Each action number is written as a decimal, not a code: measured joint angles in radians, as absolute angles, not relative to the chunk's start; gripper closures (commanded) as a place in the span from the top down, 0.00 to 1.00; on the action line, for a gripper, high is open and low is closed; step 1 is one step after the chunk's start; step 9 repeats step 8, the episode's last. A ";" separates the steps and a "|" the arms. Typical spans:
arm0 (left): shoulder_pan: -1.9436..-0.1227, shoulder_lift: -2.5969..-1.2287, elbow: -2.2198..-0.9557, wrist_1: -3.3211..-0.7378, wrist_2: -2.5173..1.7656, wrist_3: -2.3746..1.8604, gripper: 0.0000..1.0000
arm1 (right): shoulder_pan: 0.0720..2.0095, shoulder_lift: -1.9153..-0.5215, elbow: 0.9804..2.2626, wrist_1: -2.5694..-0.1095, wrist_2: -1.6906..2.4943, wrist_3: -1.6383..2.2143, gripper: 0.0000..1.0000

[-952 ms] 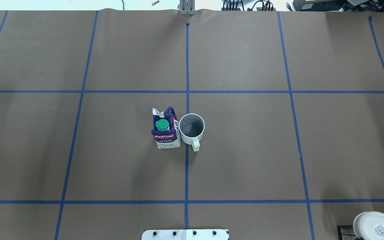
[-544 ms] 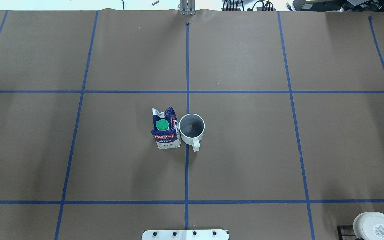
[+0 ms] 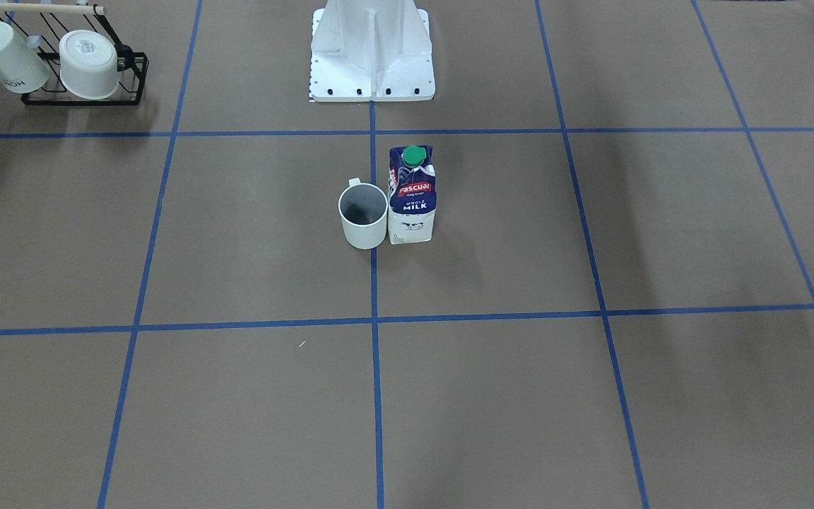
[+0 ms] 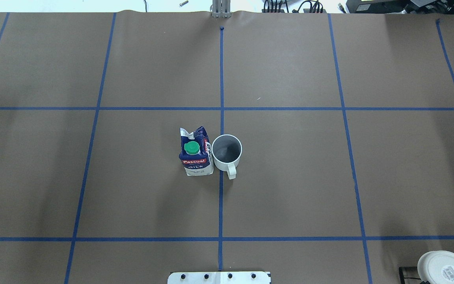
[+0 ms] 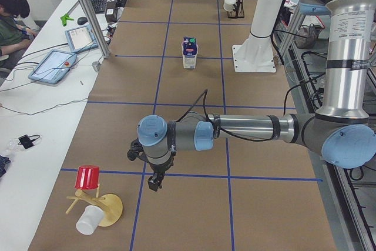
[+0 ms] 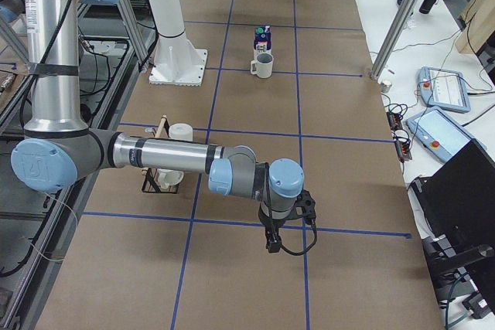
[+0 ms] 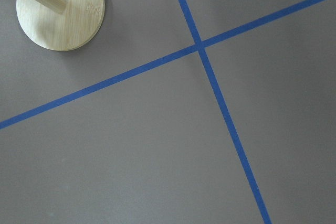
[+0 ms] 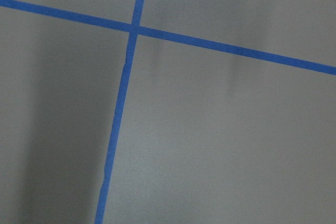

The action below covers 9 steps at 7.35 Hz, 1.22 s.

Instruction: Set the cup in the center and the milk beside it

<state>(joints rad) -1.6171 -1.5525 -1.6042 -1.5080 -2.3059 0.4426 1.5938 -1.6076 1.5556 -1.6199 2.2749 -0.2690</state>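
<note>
The plain white cup [image 4: 227,152] stands upright on the blue tape line of the center [image 4: 221,122], handle toward the robot. The blue-and-white milk carton [image 4: 195,154] with its green cap stands right beside it, on the robot's left, touching or nearly so. Both also show in the front view, the cup [image 3: 362,215] and the milk [image 3: 411,198]. My left gripper [image 5: 154,183] hangs over the table's far left end, far from them. My right gripper [image 6: 272,245] hangs over the far right end. I cannot tell whether either is open or shut.
A black wire rack [image 3: 82,78] holding two other white mugs sits at the robot's right rear. A wooden mug stand [image 5: 100,207] with a red cup [image 5: 88,177] stands by the left gripper. The robot base [image 3: 372,53] is behind the carton. An operator [image 5: 12,16] sits at the side desk.
</note>
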 measured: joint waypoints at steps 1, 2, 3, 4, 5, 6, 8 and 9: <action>-1.618 -1.548 -1.613 -1.508 -2.306 0.443 0.99 | 1.594 -1.608 1.556 -1.620 2.275 -0.269 1.00; -1.618 -1.545 -1.620 -1.507 -2.306 0.443 0.99 | 1.594 -1.608 1.555 -1.620 2.275 -0.269 1.00; -1.618 -1.544 -1.623 -1.507 -2.306 0.442 0.99 | 1.594 -1.609 1.555 -1.620 2.275 -0.268 1.00; -1.618 -1.543 -1.624 -1.506 -2.306 0.442 0.99 | 1.594 -1.609 1.555 -1.620 2.275 -0.268 1.00; -1.619 -1.539 -1.626 -1.507 -2.306 0.442 0.99 | 1.594 -1.610 1.556 -1.620 2.275 -0.268 1.00; -1.620 -1.531 -1.634 -1.507 -2.306 0.442 0.99 | 1.594 -1.610 1.557 -1.620 2.275 -0.268 1.00; -1.621 -1.503 -1.669 -1.507 -2.306 0.442 0.99 | 1.594 -1.607 1.560 -1.620 2.275 -0.269 1.00; -1.621 -1.503 -1.669 -1.507 -2.306 0.442 0.99 | 1.594 -1.607 1.560 -1.620 2.275 -0.269 1.00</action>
